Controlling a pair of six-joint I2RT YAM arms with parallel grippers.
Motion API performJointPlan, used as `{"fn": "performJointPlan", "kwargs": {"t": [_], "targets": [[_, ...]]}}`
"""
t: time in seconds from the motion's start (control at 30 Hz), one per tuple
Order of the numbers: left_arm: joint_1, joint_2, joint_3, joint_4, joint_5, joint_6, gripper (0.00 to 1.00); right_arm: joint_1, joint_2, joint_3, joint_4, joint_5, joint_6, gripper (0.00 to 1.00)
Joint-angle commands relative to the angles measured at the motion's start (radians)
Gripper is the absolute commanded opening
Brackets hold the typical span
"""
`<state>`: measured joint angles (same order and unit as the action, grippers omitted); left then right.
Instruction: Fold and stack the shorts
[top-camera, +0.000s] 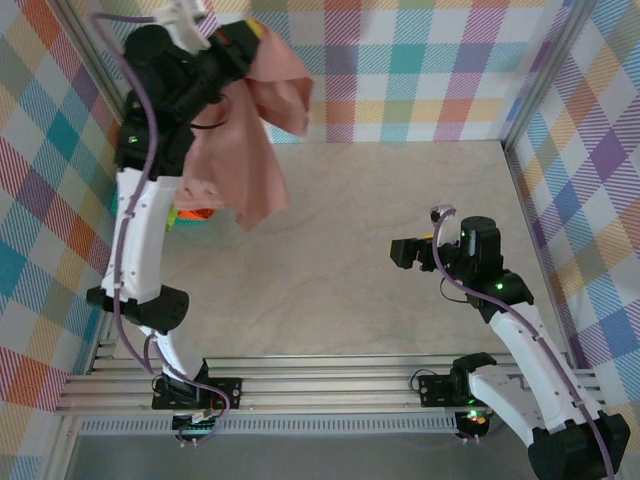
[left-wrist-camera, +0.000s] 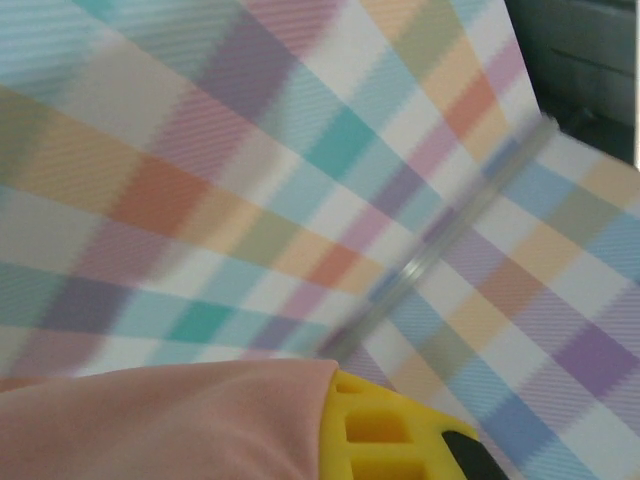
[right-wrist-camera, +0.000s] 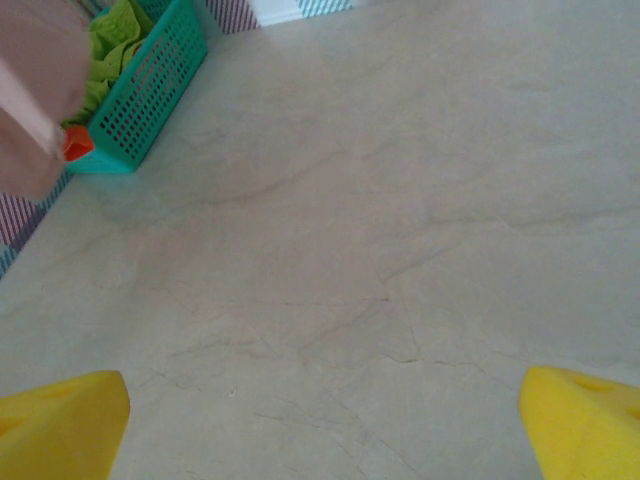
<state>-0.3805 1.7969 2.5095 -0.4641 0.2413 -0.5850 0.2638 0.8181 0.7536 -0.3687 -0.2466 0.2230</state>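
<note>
My left gripper (top-camera: 243, 42) is raised high at the back left, shut on the dusty pink shorts (top-camera: 250, 150), which hang down from it in loose folds. In the left wrist view the pink cloth (left-wrist-camera: 160, 420) lies against one yellow finger (left-wrist-camera: 390, 430). The lime green shorts (right-wrist-camera: 115, 40) and the orange shorts (right-wrist-camera: 77, 143) lie in the teal basket (right-wrist-camera: 150, 90). A bit of orange cloth (top-camera: 197, 212) peeks out beside the left arm. My right gripper (top-camera: 400, 251) hovers over the bare table at mid right, open, with nothing between its fingers (right-wrist-camera: 70, 425).
The marble-look table (top-camera: 380, 220) spreads between the arms. Plaid cloth walls (top-camera: 420, 70) close in the back and both sides. The basket stands at the back left, under the hanging shorts. A metal rail (top-camera: 330, 385) runs along the near edge.
</note>
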Motion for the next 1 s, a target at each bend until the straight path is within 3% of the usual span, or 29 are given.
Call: {"fn": "performJointPlan", "kwargs": {"t": [0.0, 0.2, 0.33, 0.43, 0.5, 0.53, 0.57, 0.63, 0.67, 0.8, 0.97], "targets": [[-0.1, 0.095, 0.064, 0.082, 0.078, -0.025, 0.0, 0.008, -0.046, 0.051, -0.038, 0.046, -0.027, 0.99], [-0.193, 0.236, 0.161, 0.069, 0.158, -0.085, 0.0, 0.008, -0.102, 0.096, -0.09, 0.083, -0.052, 0.99], [-0.189, 0.254, 0.153, -0.111, 0.064, -0.022, 0.0, 0.008, -0.116, 0.12, -0.114, 0.087, -0.065, 1.0], [-0.157, 0.239, 0.039, -0.194, -0.029, 0.054, 0.04, 0.007, -0.11, 0.127, -0.129, 0.08, -0.065, 0.99], [-0.11, 0.198, -0.128, -0.134, -0.033, 0.048, 0.1, 0.007, -0.105, 0.125, -0.133, 0.071, -0.058, 0.99], [-0.074, 0.168, -0.238, -0.075, -0.033, 0.031, 0.16, 0.007, -0.102, 0.125, -0.136, 0.065, -0.054, 1.0], [-0.039, 0.137, -0.351, 0.007, -0.036, 0.011, 0.31, 0.007, -0.099, 0.125, -0.139, 0.061, -0.051, 1.0], [0.021, 0.095, -0.509, 0.132, -0.018, -0.001, 0.71, 0.008, -0.094, 0.127, -0.149, 0.062, -0.043, 1.0], [0.044, 0.08, -0.556, 0.155, -0.014, 0.008, 0.78, 0.007, -0.09, 0.128, -0.153, 0.065, -0.038, 0.99], [0.015, -0.004, -0.659, 0.167, -0.016, 0.103, 0.91, 0.008, -0.061, 0.145, -0.186, 0.08, -0.014, 1.0], [-0.176, -0.045, -0.719, 0.049, -0.116, 0.243, 0.95, 0.001, 0.01, 0.175, -0.227, 0.151, 0.032, 0.99]]}}
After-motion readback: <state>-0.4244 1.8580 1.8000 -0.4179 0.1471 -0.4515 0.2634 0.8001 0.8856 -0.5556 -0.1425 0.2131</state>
